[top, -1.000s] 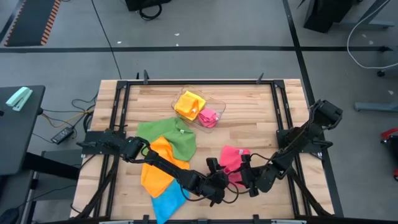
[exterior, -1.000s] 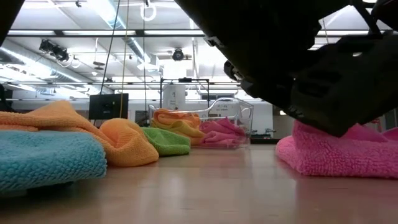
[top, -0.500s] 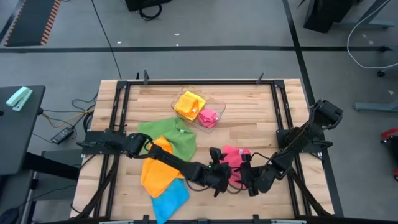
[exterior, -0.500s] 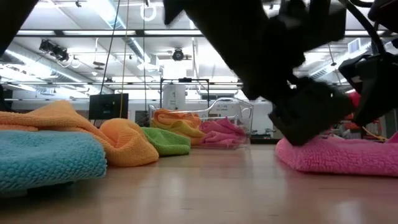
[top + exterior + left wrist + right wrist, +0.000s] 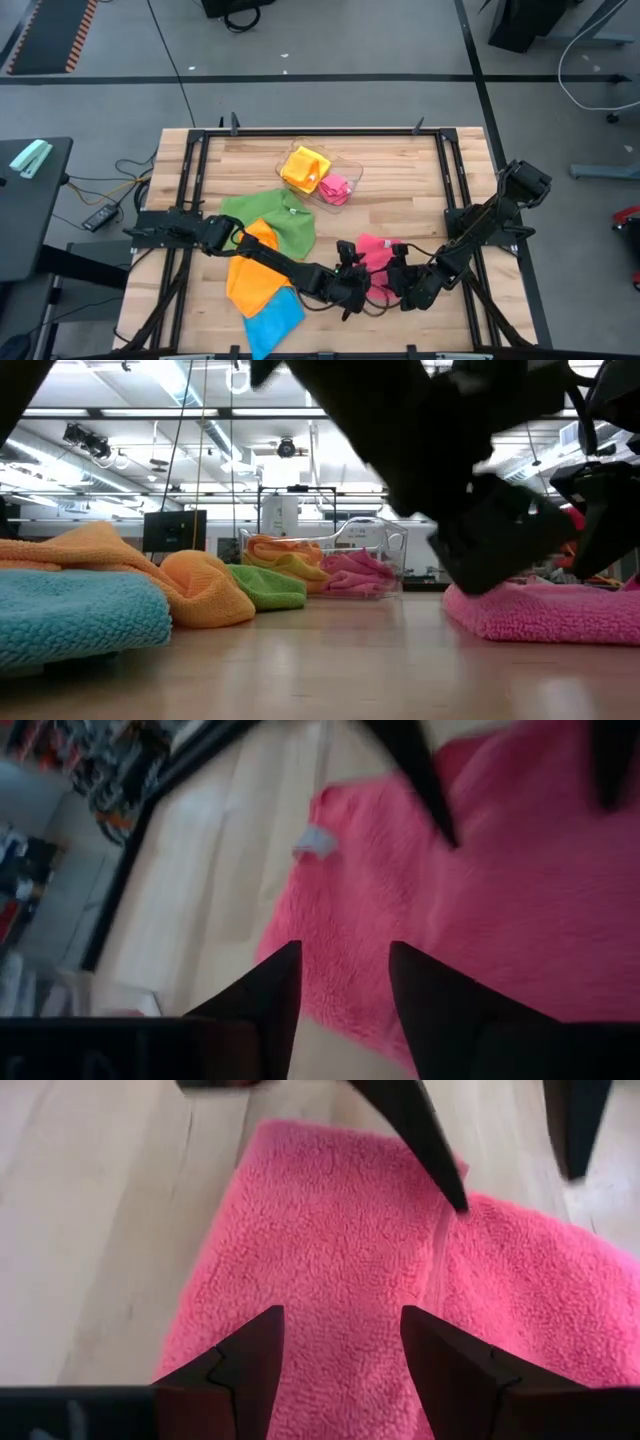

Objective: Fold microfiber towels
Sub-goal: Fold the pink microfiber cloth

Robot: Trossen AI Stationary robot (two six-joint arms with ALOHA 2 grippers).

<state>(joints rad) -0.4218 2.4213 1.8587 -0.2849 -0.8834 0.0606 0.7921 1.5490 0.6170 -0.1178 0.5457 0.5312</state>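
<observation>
Left gripper [image 5: 352,262] and right gripper [image 5: 392,272], both parted, empty, flank my pink towel [image 5: 374,257], rumpled. Green [image 5: 275,218], orange [image 5: 250,272], blue [image 5: 272,320] towels crowd leftward.

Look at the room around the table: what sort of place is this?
Probably a robotics lab or workshop: ceiling strip lights over equipment racks, cables across a grey floor, and a framed wooden table.

no readable text, labels, brands, numbers or signs anywhere in view
</observation>
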